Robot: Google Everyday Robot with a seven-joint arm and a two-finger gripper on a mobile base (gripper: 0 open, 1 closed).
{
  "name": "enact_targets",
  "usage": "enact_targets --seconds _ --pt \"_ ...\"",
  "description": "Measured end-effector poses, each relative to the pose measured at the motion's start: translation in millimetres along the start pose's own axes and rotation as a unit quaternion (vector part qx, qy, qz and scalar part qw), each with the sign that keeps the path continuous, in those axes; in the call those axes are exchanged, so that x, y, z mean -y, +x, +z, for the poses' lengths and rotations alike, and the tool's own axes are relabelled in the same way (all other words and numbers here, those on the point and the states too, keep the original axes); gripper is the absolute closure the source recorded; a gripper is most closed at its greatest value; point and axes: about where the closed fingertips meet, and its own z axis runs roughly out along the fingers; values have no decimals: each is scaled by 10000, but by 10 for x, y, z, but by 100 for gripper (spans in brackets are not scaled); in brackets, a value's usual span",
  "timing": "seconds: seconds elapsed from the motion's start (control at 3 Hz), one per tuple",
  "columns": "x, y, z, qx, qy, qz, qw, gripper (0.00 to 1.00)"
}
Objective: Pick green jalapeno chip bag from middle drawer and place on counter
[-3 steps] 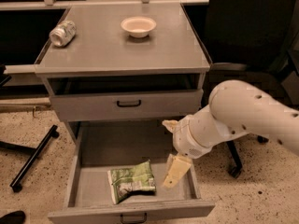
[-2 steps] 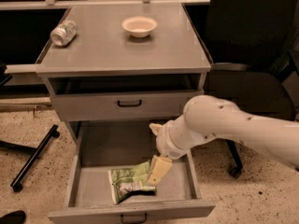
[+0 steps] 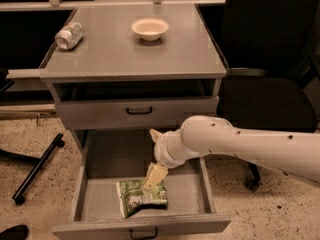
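Green jalapeno chip bag (image 3: 141,199) clear of middle drawer (image 3: 187,196) walls, claw (image 3: 152,183) above.

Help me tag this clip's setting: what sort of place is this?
Probably an office or lab space: a black office chair, a grey metal counter, a speckled hard floor. The gripper is at the green jalapeno chip bag in the open middle drawer.
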Motion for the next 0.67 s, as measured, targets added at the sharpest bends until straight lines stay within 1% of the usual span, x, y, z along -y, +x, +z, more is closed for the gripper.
enact_targets --seconds 0.33,0.67 --pt "0 -1 -1 0 0 0 10000 0" --pt "-77 64 242 169 -76 59 9998 0"
